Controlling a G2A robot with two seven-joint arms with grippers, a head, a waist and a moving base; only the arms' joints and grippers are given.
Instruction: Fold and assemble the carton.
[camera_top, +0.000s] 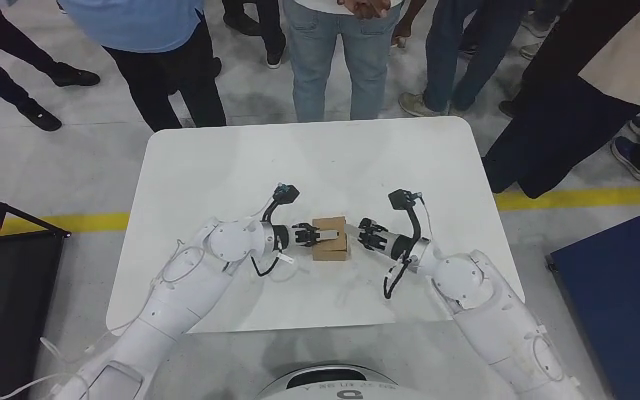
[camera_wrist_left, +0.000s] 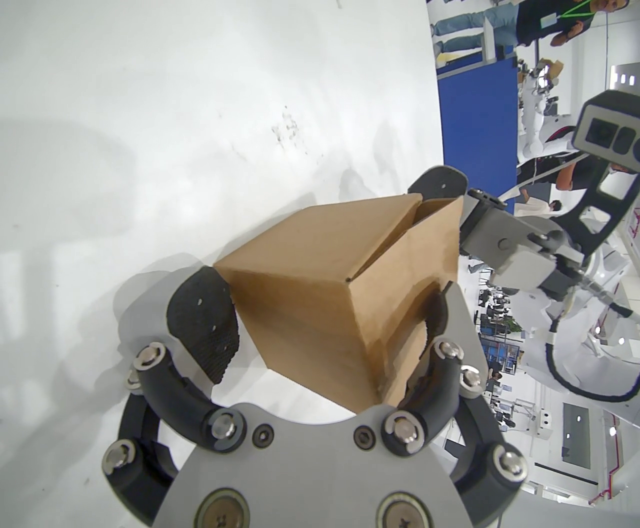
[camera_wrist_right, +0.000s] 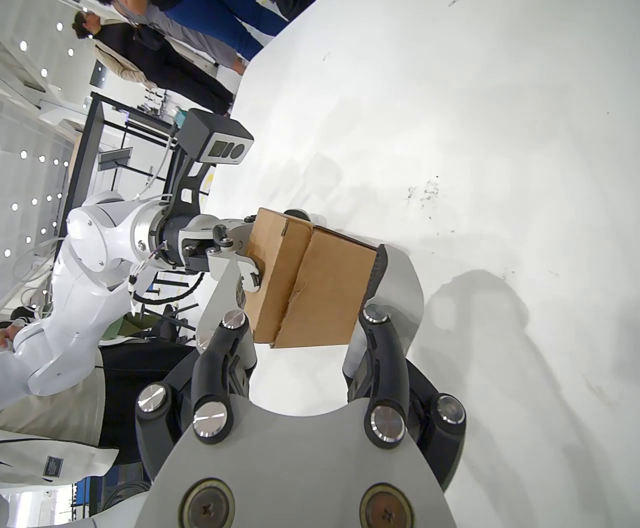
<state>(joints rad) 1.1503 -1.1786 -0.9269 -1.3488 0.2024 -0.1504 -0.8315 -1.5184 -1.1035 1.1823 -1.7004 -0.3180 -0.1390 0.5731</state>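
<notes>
- White counter (camera_top: 200, 180) with rounded corners, sitting on a pale grey floor.
- Dark scuff marks (camera_wrist_left: 286, 127) speckle its top.
- Yellow floor line (camera_top: 570, 198) runs off past both ends.
- Blue panel (camera_top: 600, 300) off to one side, black frame (camera_top: 25, 260) on the other.

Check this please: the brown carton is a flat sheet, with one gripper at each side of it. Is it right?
Not quite. The carton is no flat sheet: the left wrist view shows it raised into a box. Otherwise right: it is brown, with the left gripper and right gripper at opposite sides.
</notes>
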